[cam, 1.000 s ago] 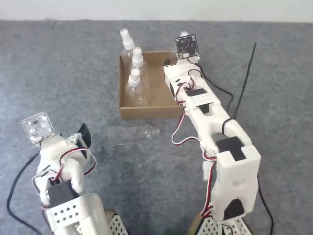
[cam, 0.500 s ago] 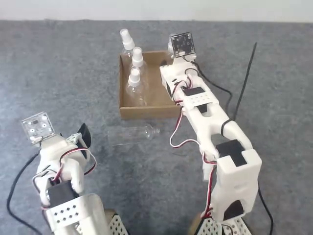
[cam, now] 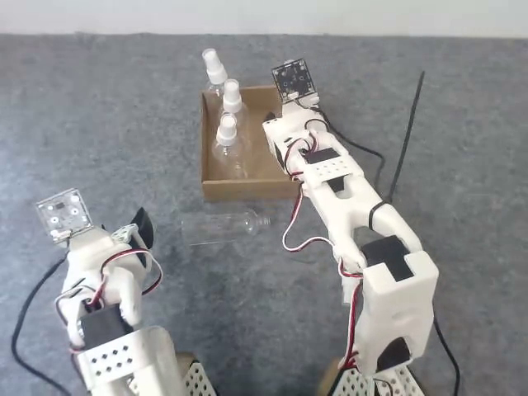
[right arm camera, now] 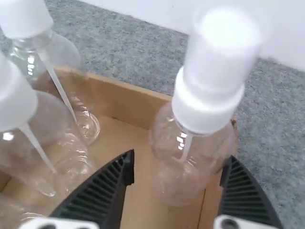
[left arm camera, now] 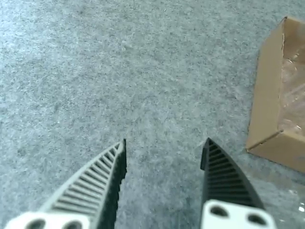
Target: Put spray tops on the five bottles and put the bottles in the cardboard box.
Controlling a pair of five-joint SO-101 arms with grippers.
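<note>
Right gripper (right arm camera: pixel 178 157) is over the far corner of the cardboard box (right arm camera: pixel 124 102). Its fingers (right arm camera: pixel 107 191) are apart, one each side of a capped bottle (right arm camera: pixel 190 148), with no clamp on it that I can see. That bottle looks to be standing in the box corner, tight against the wall; can't tell if its base is fully flat. Three more capped bottles (cam: pixel 229 144) stand in a row along the opposite wall. I read this as the lining-up for a grasp. To do it clean: fingers wide, move in along the arm's own line, no sideways swing. The spray top (right arm camera: pixel 217 71) sits tall in the gap, and a clip would likely tip the bottle into its neighbours or over the wall. The last one, an uncapped bottle (cam: pixel 221 227), lies on its side on the tabletop (cam: pixel 99 124) just in front of the box, neck toward the right arm. Left gripper (left arm camera: pixel 165 143) hangs low over bare tabletop, fingers also apart, near that bottle's base end. That's handy for steadying it during capping.
</note>
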